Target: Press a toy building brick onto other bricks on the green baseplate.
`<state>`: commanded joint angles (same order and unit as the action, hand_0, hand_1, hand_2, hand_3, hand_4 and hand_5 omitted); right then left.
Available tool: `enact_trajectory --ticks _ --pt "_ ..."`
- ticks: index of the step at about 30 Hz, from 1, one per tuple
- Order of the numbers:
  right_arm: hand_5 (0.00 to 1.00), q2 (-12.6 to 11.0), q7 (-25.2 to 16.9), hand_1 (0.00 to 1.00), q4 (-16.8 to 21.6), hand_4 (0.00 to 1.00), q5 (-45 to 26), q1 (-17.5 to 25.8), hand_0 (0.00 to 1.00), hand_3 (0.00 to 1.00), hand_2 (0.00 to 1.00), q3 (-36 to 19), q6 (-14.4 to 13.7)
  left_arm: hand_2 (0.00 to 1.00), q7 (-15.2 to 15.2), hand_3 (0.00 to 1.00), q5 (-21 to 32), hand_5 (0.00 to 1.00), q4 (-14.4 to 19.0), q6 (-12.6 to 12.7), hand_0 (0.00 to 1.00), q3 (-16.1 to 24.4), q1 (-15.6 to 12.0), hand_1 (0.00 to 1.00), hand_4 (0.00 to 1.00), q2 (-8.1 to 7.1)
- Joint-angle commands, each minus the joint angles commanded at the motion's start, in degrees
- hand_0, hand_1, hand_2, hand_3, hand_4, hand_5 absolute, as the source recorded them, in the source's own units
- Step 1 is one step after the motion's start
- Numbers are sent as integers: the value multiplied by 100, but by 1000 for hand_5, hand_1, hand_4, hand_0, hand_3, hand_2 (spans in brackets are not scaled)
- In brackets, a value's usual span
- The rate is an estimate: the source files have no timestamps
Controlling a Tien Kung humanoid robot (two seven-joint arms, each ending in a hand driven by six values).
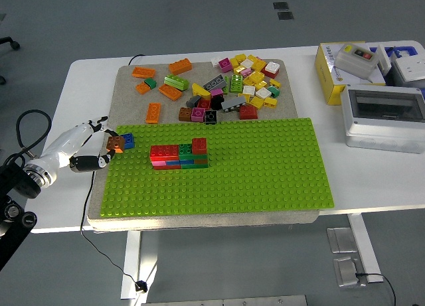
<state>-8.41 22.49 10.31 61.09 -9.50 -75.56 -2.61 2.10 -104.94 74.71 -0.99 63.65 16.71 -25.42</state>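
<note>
Beside studded baseplate (265,166), robot hand (83,147) pinches blocky brown brick (115,144).

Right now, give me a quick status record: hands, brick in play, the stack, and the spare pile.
left hand: at the baseplate's left edge, fingertips on the brown brick
right hand: not in view
brown brick: held above the left edge, next to the blue brick
brick stack: on the green baseplate, left of centre, red bricks on top
held brick pressed on: not yet
loose bricks: on the grey mat behind the baseplate
</note>
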Motion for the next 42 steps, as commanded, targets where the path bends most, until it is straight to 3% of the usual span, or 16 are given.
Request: enact_trajectory --ticks 4,10,20,32,42 --pt "998 -2 9 641 0 602 131 8 703 741 462 -108 3 988 -188 569 61 168 477 -119 998 -43 19 995 555 41" --pt "998 5 -5 641 0 602 210 4 704 741 463 -160 3 988 -375 565 68 173 700 -246 998 -184 210 997 560 378" --pt "998 1 -32 641 0 604 169 33 705 741 457 -155 -5 988 -541 564 13 179 555 -337 998 -574 542 997 565 694" --pt "998 -63 -134 641 0 607 -132 -18 705 742 455 -16 -63 989 -687 569 29 184 412 -411 998 -793 808 998 572 896" --pt "998 -66 -187 641 0 607 -361 25 702 741 430 105 -127 983 -905 570 152 202 98 -574 998 -922 989 998 590 1051"
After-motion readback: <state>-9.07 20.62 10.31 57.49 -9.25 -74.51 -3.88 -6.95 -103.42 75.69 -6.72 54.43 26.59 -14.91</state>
